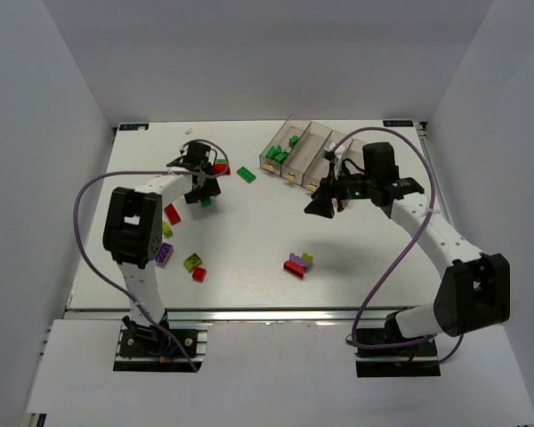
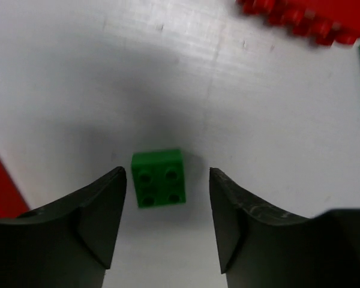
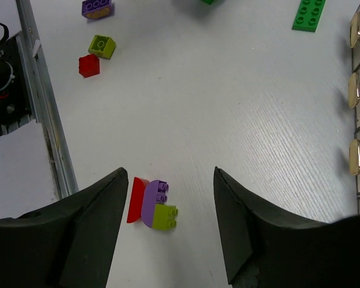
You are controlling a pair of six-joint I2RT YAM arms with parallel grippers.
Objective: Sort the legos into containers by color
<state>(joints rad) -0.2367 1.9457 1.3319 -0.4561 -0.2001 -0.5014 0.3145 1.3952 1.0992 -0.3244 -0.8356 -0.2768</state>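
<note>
A small green brick (image 2: 160, 178) lies on the white table between the tips of my open left gripper (image 2: 167, 172), touching neither finger. From above, the left gripper (image 1: 204, 190) hangs right over this brick (image 1: 206, 202). My right gripper (image 1: 323, 205) is open and empty, held high. In the right wrist view it (image 3: 170, 171) frames a joined red, purple and yellow-green cluster (image 3: 153, 204) far below, which also shows from above (image 1: 296, 263). The four clear bins (image 1: 313, 142) stand in a row at the back; the leftmost holds green bricks (image 1: 280, 154).
Loose bricks lie on the left side: a green plate (image 1: 246, 174), a red brick (image 1: 172, 213), a yellow-green one (image 1: 167, 229), a purple one (image 1: 164, 254), then a yellow-green (image 1: 192, 261) and a red (image 1: 199, 274) pair. A red plate (image 2: 306, 18) lies just beyond the left gripper.
</note>
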